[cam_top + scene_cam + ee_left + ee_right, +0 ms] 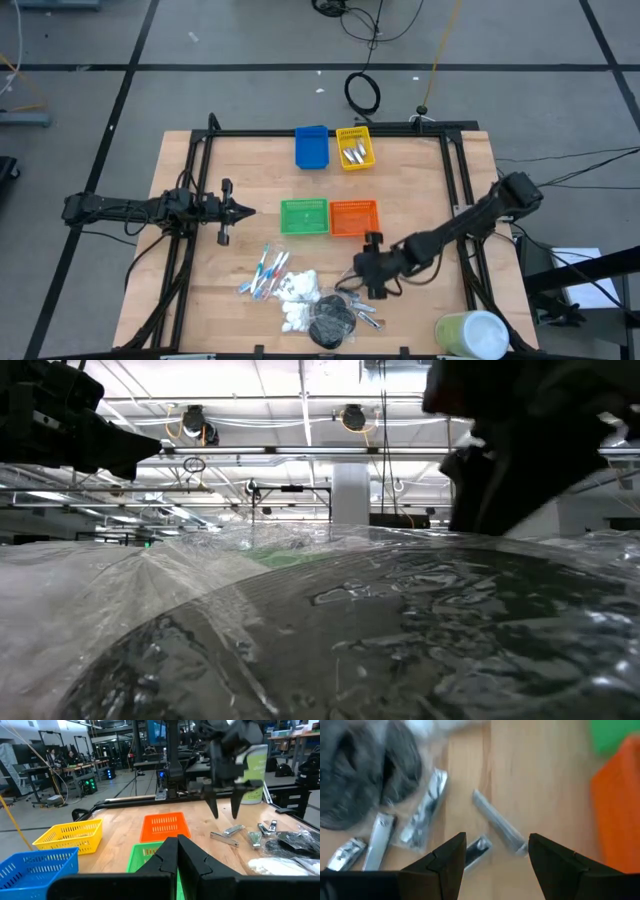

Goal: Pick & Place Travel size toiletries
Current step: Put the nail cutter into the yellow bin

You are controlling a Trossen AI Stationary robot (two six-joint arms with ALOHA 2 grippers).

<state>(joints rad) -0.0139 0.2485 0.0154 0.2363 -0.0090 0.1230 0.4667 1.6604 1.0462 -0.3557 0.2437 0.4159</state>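
In the high view the right gripper (374, 280) sits in the lower middle of the frame, just right of the heap of travel size toiletries, its fingers spread apart with nothing between them; its own wrist view looks straight down past the two dark fingers (451, 855) onto bare wood where silvery-grey tubes (499, 827) lie scattered — one slanting tube near the centre of that frame, more tubes toward the lower left beside the black round discs (365, 767). The heap itself fills the lower centre of the high view: thin blue, red and white toothbrush-like sticks (264, 272) at its left, white puffy packets (297, 290) in the middle, the dark discs at its bottom right, and the loose tubes nearest the right gripper. Above the heap a green bin (304, 217) and an orange bin (353, 217) stand side by side; higher still a blue bin (311, 147) and a yellow bin (355, 148), the yellow one holding a few silvery tubes. The left gripper (245, 210) waits at the left of the frame, level with the green bin, its fingers pressed together and empty. A large pale green-white cylinder (470, 333) lies at the lower right corner of the wooden table (420, 180); the low view is filled by crinkled clear plastic wrap (330, 630).
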